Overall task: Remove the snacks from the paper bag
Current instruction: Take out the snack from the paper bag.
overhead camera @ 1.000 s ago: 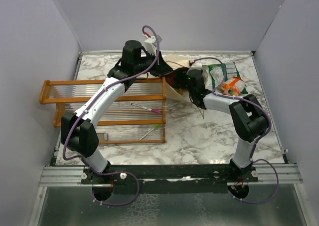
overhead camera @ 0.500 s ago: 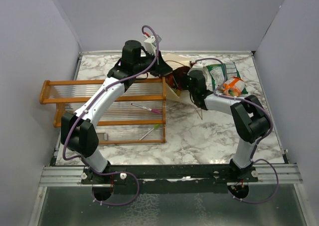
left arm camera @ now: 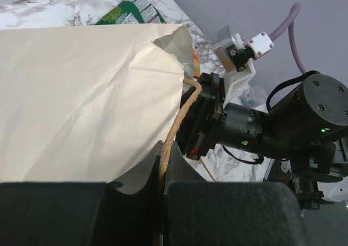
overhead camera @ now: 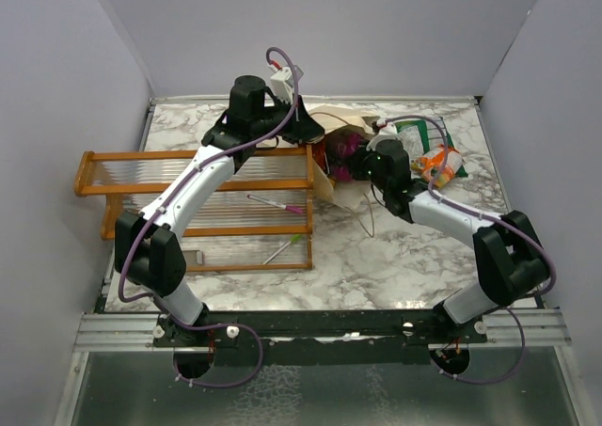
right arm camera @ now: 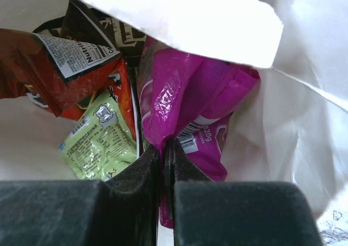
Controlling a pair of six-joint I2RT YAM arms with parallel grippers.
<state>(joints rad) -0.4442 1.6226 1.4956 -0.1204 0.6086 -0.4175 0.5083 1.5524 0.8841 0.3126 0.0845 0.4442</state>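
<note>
The tall cream paper bag (left arm camera: 81,94) lies tipped on the marble table (overhead camera: 376,247) at the far middle, its mouth turned toward the right arm. The left gripper (left arm camera: 162,162) is pinched shut on the bag's thin twine handle (left arm camera: 185,102), holding the opening up. The right gripper (right arm camera: 163,151) is inside the mouth, jaws nearly together and clamped on the lower edge of a crinkly magenta foil packet (right arm camera: 190,105). That packet stands straight ahead of the right gripper with its long axis running deeper into the bag, so the pull should come straight back along the gripper's own line, toward the near right. Left of it in the bag sit a red chip bag (right arm camera: 70,67), a lime-green packet (right arm camera: 100,143) and a dark brown packet (right arm camera: 109,31), touching or overlapping one another; the red one presses against the magenta packet and may drag along. The paper folds low over the top of the mouth, leaving little clearance above. Outside, bare marble opens on the near side, while a green-white packet (overhead camera: 411,139) and an orange packet (overhead camera: 438,163) lie just right of the bag and the orange wooden rack (overhead camera: 198,200) closes its left side.
</note>
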